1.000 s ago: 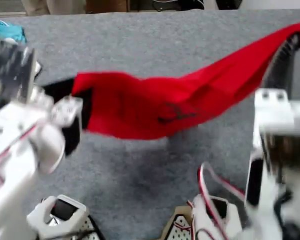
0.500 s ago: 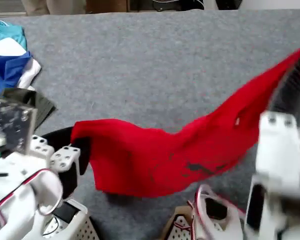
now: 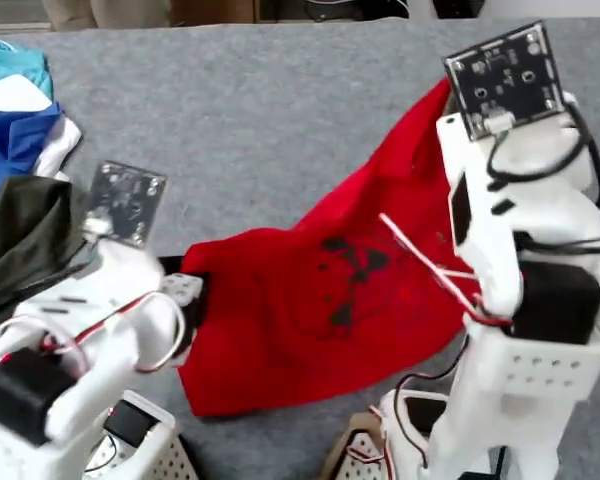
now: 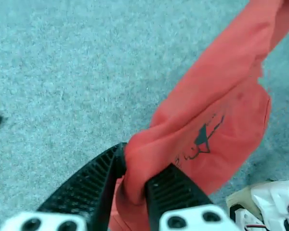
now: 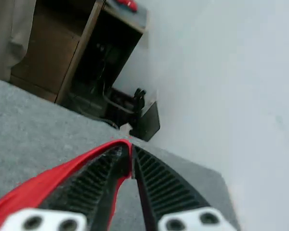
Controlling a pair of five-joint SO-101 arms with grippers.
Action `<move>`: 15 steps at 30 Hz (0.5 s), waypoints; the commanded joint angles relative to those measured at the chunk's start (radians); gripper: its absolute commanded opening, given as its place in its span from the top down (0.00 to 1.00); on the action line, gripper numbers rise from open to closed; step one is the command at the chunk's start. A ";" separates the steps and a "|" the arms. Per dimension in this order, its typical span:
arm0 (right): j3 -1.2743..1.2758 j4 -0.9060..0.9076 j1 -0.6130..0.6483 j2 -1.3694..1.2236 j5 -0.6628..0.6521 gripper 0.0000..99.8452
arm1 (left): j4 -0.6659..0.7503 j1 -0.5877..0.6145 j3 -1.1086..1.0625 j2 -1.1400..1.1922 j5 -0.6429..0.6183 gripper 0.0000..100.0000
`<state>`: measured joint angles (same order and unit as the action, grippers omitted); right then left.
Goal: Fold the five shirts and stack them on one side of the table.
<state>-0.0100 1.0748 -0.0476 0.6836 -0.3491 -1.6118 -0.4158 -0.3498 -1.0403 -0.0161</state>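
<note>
A red shirt (image 3: 330, 300) with a dark print stretches slantwise over the grey table (image 3: 280, 120), held up between both arms. My left gripper (image 3: 185, 295) grips its far left corner; in the left wrist view the black fingers (image 4: 98, 175) are shut on a bunched red fold (image 4: 216, 96). My right arm (image 3: 520, 230) holds the far right corner high, behind its camera board. In the right wrist view the right gripper (image 5: 131, 150) is shut on a thin red shirt edge (image 5: 48, 187). Part of the shirt's right side lies hidden under the right arm.
Other shirts are heaped at the far left edge: teal, white and blue ones (image 3: 20, 120) and a dark green one (image 3: 25, 235). The arm bases (image 3: 400, 440) stand at the near edge. A wooden cabinet (image 5: 86, 53) stands beyond the table.
Both arms lowered the red shirt toward the table. The right arm swung in from the right edge toward the middle, and the shirt's printed side now faces up.
</note>
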 commanded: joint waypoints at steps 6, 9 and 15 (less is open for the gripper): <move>0.162 -0.112 0.018 -0.004 -0.035 0.99 | 0.402 0.170 -0.391 -0.001 0.009 0.98; 0.219 -0.152 0.022 -0.007 -0.044 0.99 | 0.598 0.284 -0.485 -0.001 0.011 0.98; 0.377 -0.330 0.067 -0.008 -0.051 0.99 | 0.971 0.410 -0.600 0.001 0.011 0.98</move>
<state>0.3153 0.8462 -0.0077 0.6836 -0.3936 -0.8170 -0.0506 -0.9206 -1.0280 -0.0161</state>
